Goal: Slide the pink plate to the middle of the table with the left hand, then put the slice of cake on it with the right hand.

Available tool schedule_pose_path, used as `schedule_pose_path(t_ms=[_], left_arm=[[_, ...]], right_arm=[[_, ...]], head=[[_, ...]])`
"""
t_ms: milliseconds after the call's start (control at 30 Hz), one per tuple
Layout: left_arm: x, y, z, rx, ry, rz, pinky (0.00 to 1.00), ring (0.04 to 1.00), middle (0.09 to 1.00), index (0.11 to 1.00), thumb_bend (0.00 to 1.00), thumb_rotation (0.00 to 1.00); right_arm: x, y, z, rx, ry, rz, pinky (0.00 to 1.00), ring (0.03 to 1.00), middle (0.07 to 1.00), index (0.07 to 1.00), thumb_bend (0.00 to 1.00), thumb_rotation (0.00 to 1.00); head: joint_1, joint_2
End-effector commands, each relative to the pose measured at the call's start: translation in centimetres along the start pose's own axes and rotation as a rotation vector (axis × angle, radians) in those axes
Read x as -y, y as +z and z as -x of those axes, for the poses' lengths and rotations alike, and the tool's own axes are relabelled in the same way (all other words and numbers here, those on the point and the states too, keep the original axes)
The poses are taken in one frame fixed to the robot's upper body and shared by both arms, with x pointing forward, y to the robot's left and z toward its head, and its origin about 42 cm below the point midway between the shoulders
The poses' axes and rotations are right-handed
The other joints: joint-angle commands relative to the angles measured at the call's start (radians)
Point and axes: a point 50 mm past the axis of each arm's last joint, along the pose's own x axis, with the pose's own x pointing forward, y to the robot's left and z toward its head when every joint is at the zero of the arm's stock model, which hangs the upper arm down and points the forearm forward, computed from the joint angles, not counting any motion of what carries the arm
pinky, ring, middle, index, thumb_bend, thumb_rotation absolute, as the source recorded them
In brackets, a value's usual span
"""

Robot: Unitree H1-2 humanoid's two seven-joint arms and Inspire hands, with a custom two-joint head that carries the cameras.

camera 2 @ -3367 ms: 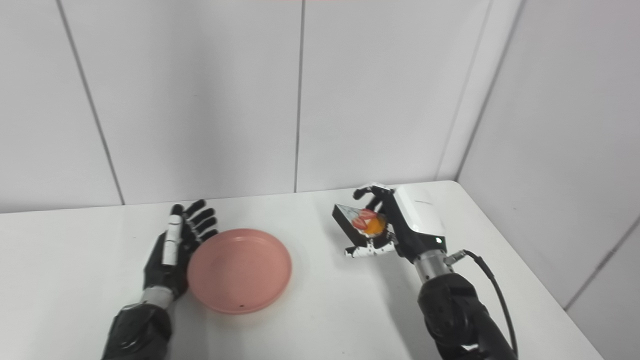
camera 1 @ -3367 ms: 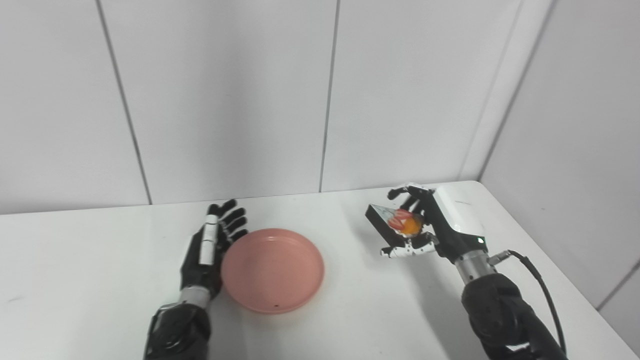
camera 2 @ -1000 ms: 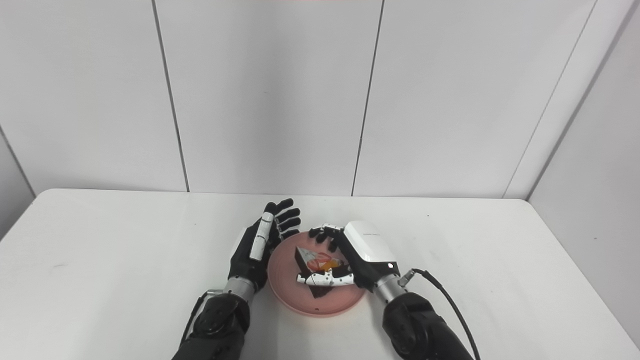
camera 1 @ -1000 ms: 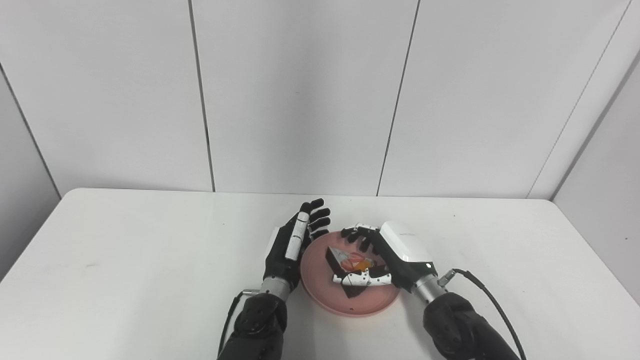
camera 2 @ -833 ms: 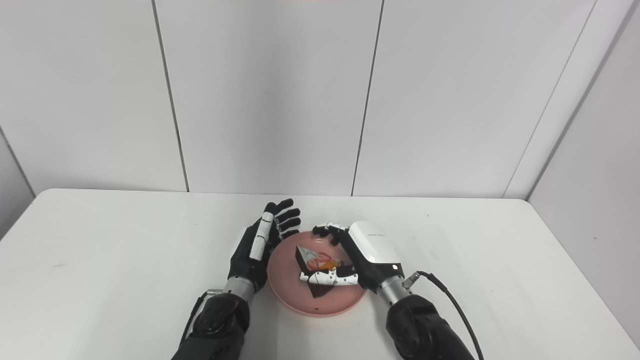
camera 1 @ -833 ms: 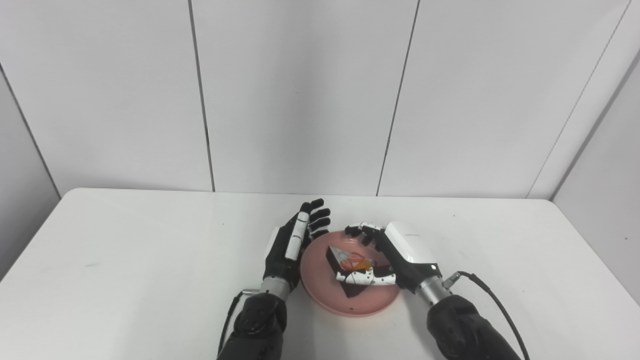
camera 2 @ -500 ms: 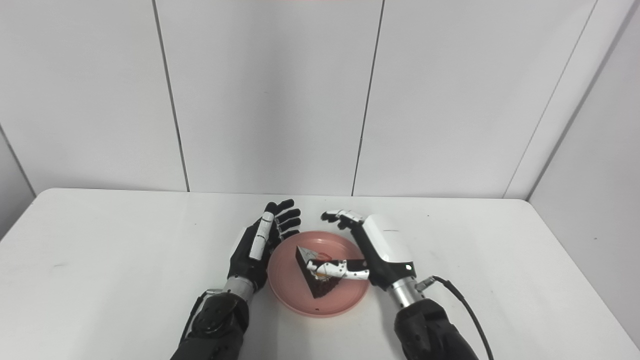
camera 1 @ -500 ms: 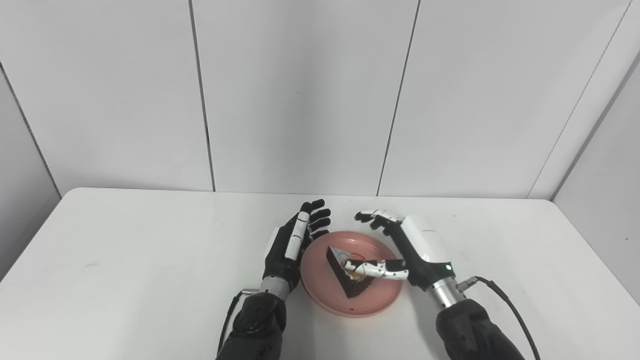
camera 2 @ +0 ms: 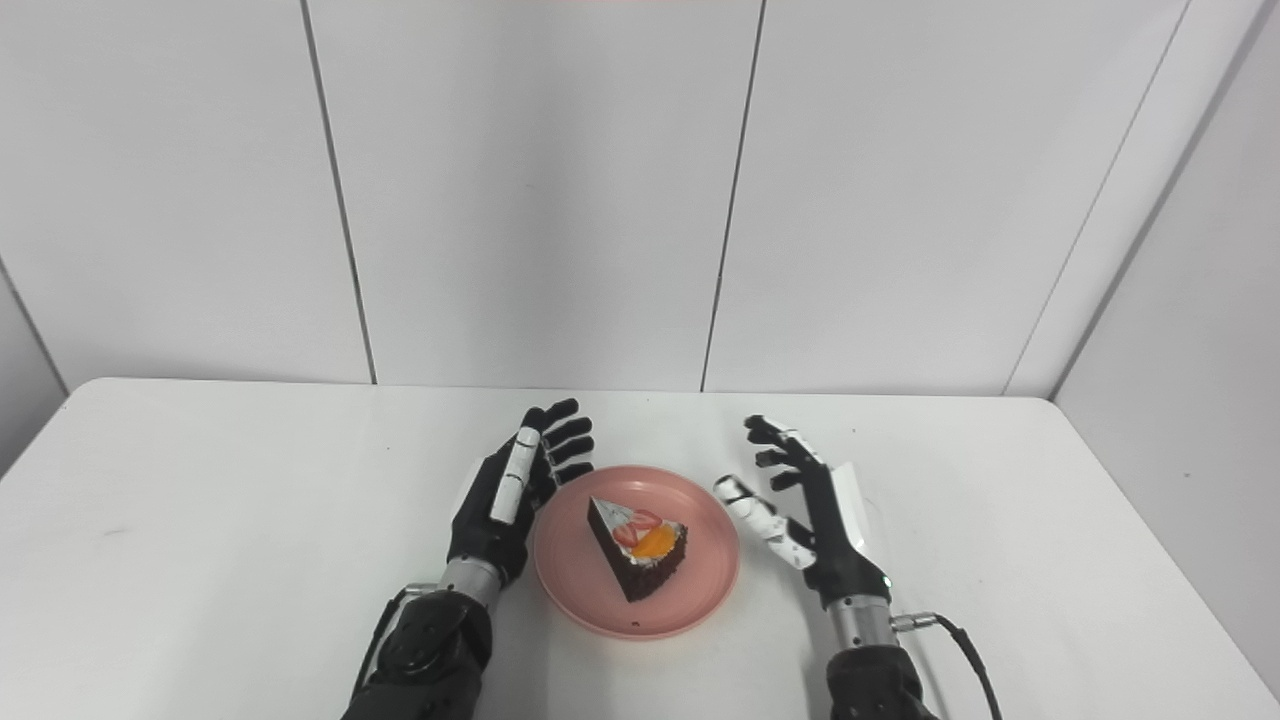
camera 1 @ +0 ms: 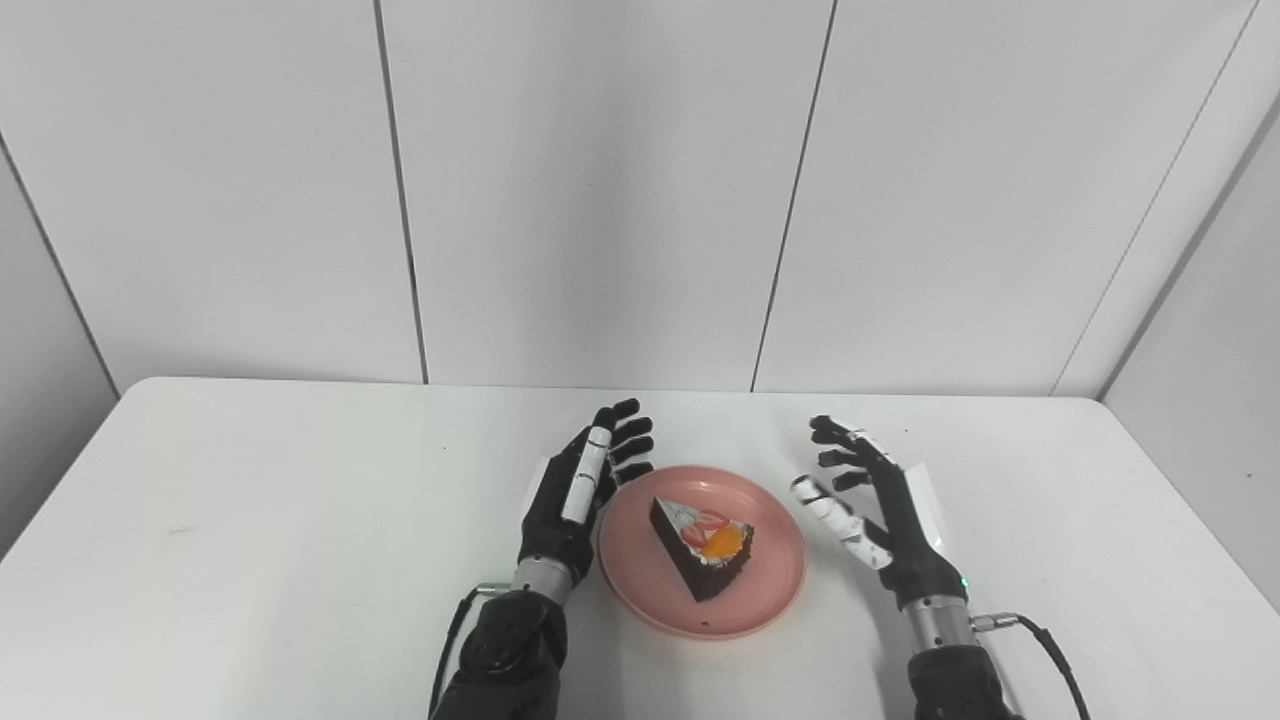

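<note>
The pink plate [camera 1: 770, 590] sits near the middle of the white table. On it lies a dark chocolate cake slice [camera 1: 702, 545] topped with strawberry and orange pieces, its point aimed up and to the left. My left hand [camera 1: 580, 492] stands open on edge against the plate's left rim. To the right of the plate, my right hand [camera 1: 880, 510] is open with fingers spread, holding nothing and clear of the plate. In the right eye view the slice [camera 2: 638, 548] lies untouched between the two hands.
The white table [camera 1: 250, 520] meets grey wall panels along its far edge. A wall corner rises at the right. A black cable [camera 1: 1040, 640] trails from my right wrist.
My right hand has let go of the cake slice, opened and drawn back to the right off the plate. The slice now rests on the plate. My left hand has hardly moved.
</note>
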Motion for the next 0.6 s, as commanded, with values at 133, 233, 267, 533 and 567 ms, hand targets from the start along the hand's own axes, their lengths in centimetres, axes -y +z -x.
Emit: schedule_pose_path(t_ms=[133, 233, 267, 533, 567], left_arm=[[-2.8, -3.9, 3.1, -0.115, 0.130, -0.036, 0.80, 0.842, 0.824, 0.791, 0.64, 0.90], [-2.8, -3.7, 3.3, -0.071, 0.158, -0.076, 0.90, 0.898, 0.876, 0.849, 0.62, 0.90], [-2.7, -3.6, 3.4, -0.056, 0.169, -0.093, 0.93, 0.927, 0.911, 0.879, 0.63, 0.91], [-2.8, -2.8, 4.1, 0.013, 0.238, -0.184, 1.00, 1.000, 1.000, 1.000, 0.55, 1.00], [-2.8, -2.7, 4.2, 0.011, 0.236, -0.184, 1.00, 1.000, 1.000, 1.000, 0.55, 0.99]], right_arm=[[-1.0, -1.2, -0.6, -0.141, -0.024, -0.426, 0.75, 0.799, 0.825, 0.807, 0.78, 1.00], [-1.5, -1.2, -0.7, -0.180, 0.011, -0.527, 0.80, 0.850, 0.874, 0.859, 0.80, 1.00], [-1.6, -1.2, -0.8, -0.185, 0.024, -0.544, 0.81, 0.864, 0.889, 0.871, 0.82, 1.00], [-2.6, -0.7, -0.6, -0.204, 0.067, -0.557, 0.87, 0.908, 0.913, 0.892, 0.85, 1.00], [-2.7, -0.7, -0.6, -0.208, 0.065, -0.560, 0.87, 0.910, 0.914, 0.892, 0.85, 1.00]], head=[[-0.001, 0.002], [-0.004, 0.000], [-0.004, 0.000], [-0.017, 0.004], [-0.019, 0.004]])
